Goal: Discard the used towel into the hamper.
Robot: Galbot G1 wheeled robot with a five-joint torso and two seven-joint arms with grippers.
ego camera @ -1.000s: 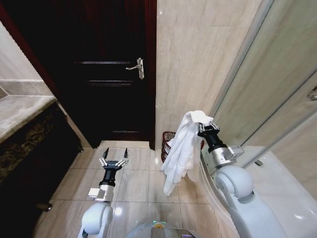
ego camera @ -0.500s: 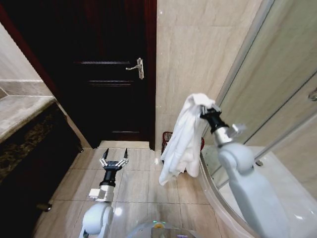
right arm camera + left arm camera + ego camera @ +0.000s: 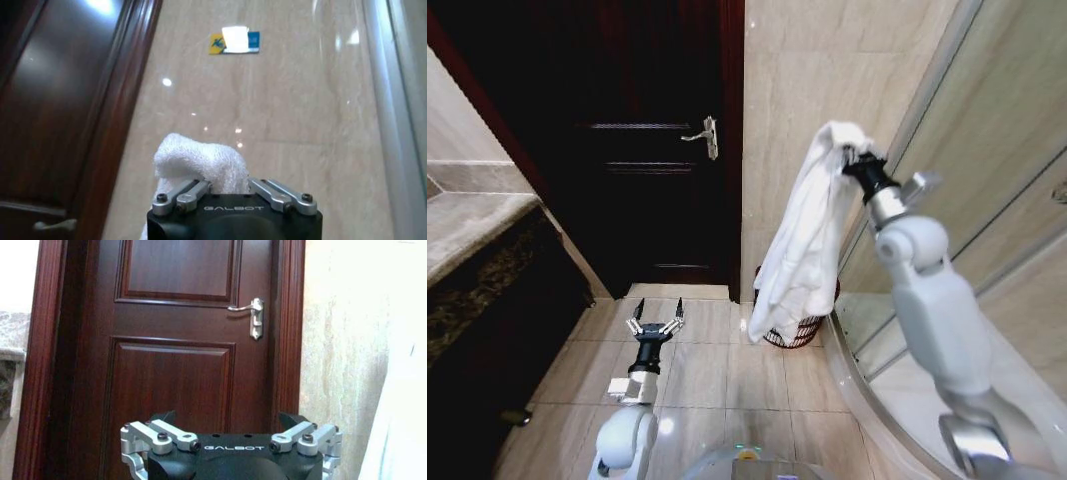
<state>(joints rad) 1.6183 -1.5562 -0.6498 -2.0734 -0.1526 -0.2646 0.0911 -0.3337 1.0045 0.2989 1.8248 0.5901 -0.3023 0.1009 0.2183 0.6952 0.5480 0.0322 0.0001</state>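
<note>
A white towel [image 3: 802, 235] hangs from my right gripper [image 3: 855, 158], which is shut on its top fold [image 3: 200, 159] high beside the tiled wall. The cloth drapes down to just above the hamper [image 3: 792, 328], a dark reddish-brown wire basket on the floor in the corner by the wall; the towel's lower end hides most of it. My left gripper [image 3: 656, 318] is open and low over the floor tiles at the left, facing the dark door [image 3: 180, 340], with nothing between its fingers.
A dark wooden door [image 3: 642, 150] with a silver handle [image 3: 704, 136] stands ahead. A stone counter [image 3: 472, 225] runs along the left. A curved glass shower enclosure [image 3: 987, 200] fills the right. Beige floor tiles [image 3: 702, 370] lie open between them.
My right arm has lifted the towel much higher and a little farther forward. The towel's lower end now hangs over the hamper, which shows more. The left arm has not moved.
</note>
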